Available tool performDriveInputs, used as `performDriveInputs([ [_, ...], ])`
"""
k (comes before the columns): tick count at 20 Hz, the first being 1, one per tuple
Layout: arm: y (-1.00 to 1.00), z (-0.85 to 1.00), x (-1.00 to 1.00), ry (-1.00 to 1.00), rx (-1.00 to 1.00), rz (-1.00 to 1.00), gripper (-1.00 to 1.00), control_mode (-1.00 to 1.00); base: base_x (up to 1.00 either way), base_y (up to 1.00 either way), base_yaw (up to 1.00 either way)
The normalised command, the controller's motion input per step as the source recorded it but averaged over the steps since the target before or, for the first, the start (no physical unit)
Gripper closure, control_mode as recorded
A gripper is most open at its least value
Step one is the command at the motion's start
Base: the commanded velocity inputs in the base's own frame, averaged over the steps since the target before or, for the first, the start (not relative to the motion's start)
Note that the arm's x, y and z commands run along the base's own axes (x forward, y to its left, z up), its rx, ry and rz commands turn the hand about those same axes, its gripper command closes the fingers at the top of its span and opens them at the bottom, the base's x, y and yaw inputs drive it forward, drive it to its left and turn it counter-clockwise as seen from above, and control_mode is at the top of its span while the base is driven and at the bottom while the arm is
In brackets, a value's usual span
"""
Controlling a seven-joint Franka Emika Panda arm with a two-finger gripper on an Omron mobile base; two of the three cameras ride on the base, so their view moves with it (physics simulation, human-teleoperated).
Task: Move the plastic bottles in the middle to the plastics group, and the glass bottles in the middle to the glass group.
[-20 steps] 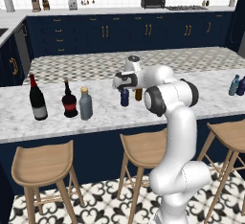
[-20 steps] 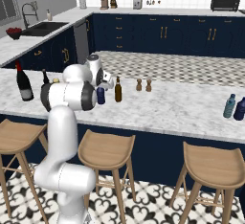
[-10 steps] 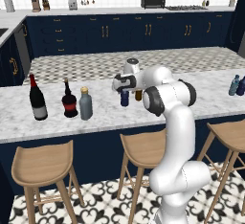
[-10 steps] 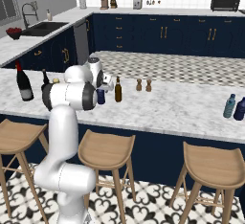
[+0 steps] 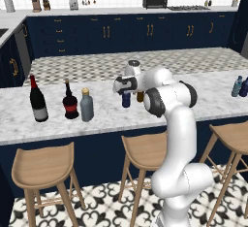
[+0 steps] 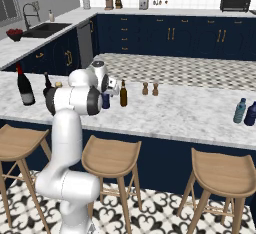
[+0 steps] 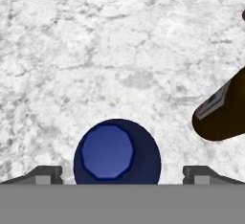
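Fingers (image 7: 122, 175) are spread wide apart in the hand view, one dark tip at each lower corner, and nothing is gripped. Between the tips, the dark navy bottle (image 7: 117, 152) is seen from straight above, its blue cap a rounded polygon; the amber-brown bottle (image 7: 225, 110) leans in from the right edge, clear of the fingers. Marble bench (image 7: 95, 41) is seen beneath both.

From the left base view the hand is seen poised above the navy bottle (image 5: 126, 99) in the middle of the bench (image 5: 58, 124), with the brown bottle (image 5: 140, 96) half hidden behind the arm. At the left stand three bottles: a tall wine bottle (image 5: 37, 100) with a red top, a squat dark bottle (image 5: 70, 102) with a red label, and a grey bottle (image 5: 86, 105) with a tan cap just beside it. Two blue bottles (image 5: 240, 86) are set far to the right.

From the right base view the brown bottle (image 6: 123, 94) is shown whole, and two small shakers (image 6: 149, 88) are revealed behind it. Three wooden stools (image 6: 111, 156) are counted under the bench.
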Motion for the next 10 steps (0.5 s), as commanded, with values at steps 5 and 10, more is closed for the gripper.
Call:
performDriveInputs([
  [5,0.0,-0.09,0.0,-0.06,0.0,0.0,1.0,-1.0,0.0,0.0,0.0],
  [10,0.0,-0.07,-0.01,-0.08,0.01,0.0,1.0,-1.0,0.0,0.0,0.0],
])
